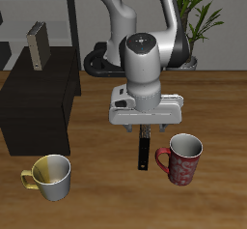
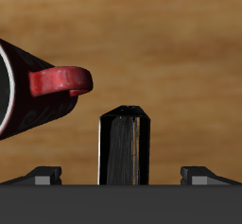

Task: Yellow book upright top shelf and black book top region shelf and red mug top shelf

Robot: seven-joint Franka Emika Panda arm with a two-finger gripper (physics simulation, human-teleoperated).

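Gripper [image 1: 144, 128] sits low over the table with the black book [image 1: 144, 150] on end between its spread fingers; can't tell if the pads actually touch it. Red mug [image 1: 181, 158] is just beside the book (handle toward it). Yellow book [image 1: 38, 45] stands upright on the shelf [image 1: 39, 102], well away from the gripper; a white-and-yellow mug [image 1: 50, 176] stands before the shelf.

Black book [image 1: 144, 149], mottled dark red mug [image 1: 181, 159], black shelf [image 1: 39, 102], white-and-yellow mug [image 1: 51, 177], brown wood-grain table [image 1: 222, 117].

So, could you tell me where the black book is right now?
In the exterior view the black book stands on end between the gripper fingers, beside the red mug; the wrist view shows the mug's handle near it.
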